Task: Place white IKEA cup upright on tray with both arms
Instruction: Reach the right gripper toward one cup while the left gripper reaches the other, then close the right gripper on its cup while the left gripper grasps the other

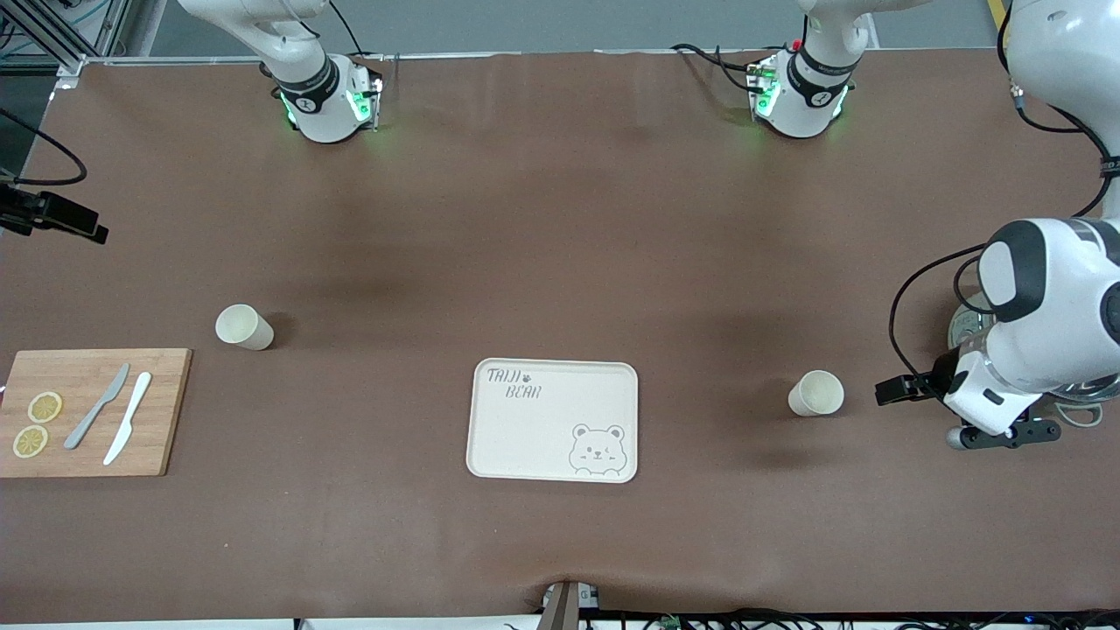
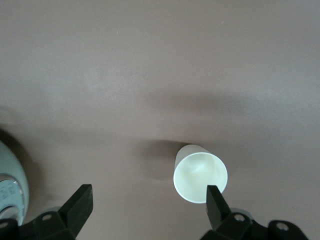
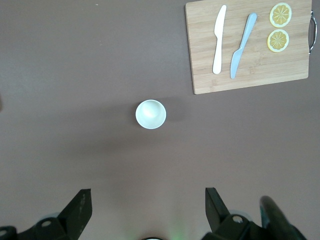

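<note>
Two white plastic cups stand upright on the brown bench, neither on the tray.

Nearest the front camera lies the flat cream-white rectangular tray [image 1: 553, 420] with its grey bear face, mid-bench and bare. Toward the right arm's end lies a wooden cutting board [image 1: 87, 412] carrying two lemon slices [image 1: 37, 423], a grey knife [image 1: 96, 406] and a white knife [image 1: 128, 417]. One white cup [image 1: 815, 393] stands just beside the tray's level toward the left arm's end; the left gripper [image 2: 147, 202] hangs well above the bench near it, jaws spread wide and holding nothing. The other white cup [image 1: 243, 327] sits slightly farther back, near the board. The right gripper [image 3: 147, 205] hovers high over the bench, jaws open and empty.
</note>
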You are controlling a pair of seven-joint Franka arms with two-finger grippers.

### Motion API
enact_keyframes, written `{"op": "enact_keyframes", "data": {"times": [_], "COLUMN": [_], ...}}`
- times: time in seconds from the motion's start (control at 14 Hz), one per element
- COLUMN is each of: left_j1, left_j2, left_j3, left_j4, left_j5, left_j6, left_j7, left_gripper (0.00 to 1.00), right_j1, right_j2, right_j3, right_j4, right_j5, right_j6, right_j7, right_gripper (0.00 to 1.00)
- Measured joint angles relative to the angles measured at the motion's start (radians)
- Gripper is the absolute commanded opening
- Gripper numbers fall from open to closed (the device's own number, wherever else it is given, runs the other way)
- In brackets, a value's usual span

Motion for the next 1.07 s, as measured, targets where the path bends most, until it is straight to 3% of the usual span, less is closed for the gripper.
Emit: {"op": "enact_keyframes", "data": {"times": [0.29, 0.64, 1.07], "left_j1": [0.000, 0.011, 0.000], "left_j2": [0.045, 0.059, 0.060], "left_j3": [0.000, 0.001, -0.003], "left_j4": [-0.005, -0.077, -0.081], "left_j5": [0.000, 0.000, 0.000], "left_j6": [0.023, 0.102, 0.107], "left_j7": [0.000, -0.002, -0.074], "left_gripper": [1.00, 1.00, 1.00], "right_j1": [-0.014, -0.027, -0.057], "right_j2": [0.057, 0.122, 0.131], "right_j3": [0.000, -0.001, -0.001], "right_j4": [0.000, -0.011, -0.152], "right_j5": [-0.003, -0.003, 0.006], "right_j6": [0.005, 0.025, 0.171], "right_j7": [0.000, 0.003, 0.005], "right_gripper": [1.00, 1.00, 1.00]}}
